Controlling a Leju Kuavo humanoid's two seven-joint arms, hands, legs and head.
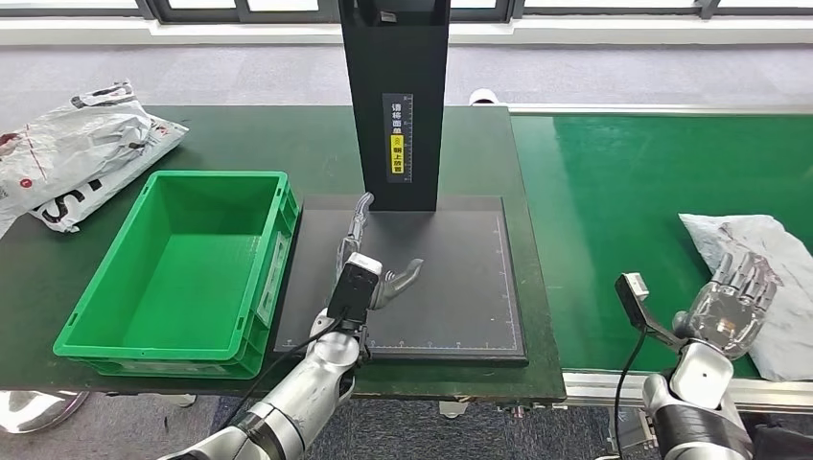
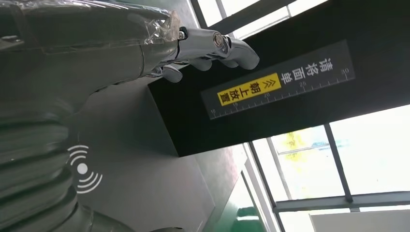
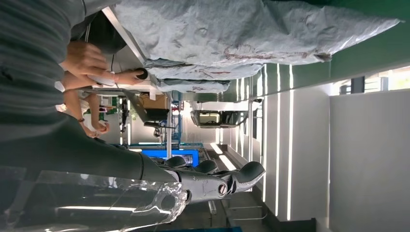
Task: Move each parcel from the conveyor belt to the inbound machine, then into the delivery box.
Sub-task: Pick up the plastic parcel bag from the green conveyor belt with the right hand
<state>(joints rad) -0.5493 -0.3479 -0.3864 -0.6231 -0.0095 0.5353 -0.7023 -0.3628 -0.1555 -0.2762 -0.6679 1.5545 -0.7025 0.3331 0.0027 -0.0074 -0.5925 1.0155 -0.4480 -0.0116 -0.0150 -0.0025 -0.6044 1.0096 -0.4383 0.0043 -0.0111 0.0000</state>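
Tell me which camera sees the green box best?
The head view: the whole green box shows there, open and empty, beside the black scanner plate. The two wrist views give nothing of the box; they look at the scanner tower and a grey parcel.

Delivery box (image 1: 182, 278) left of inbound machine (image 1: 398, 105)

We see grey carpet (image 1: 240, 77) beyond the dark table (image 1: 230, 144), and windows (image 1: 288, 10) with dark frames along the far wall, letting in bright daylight.
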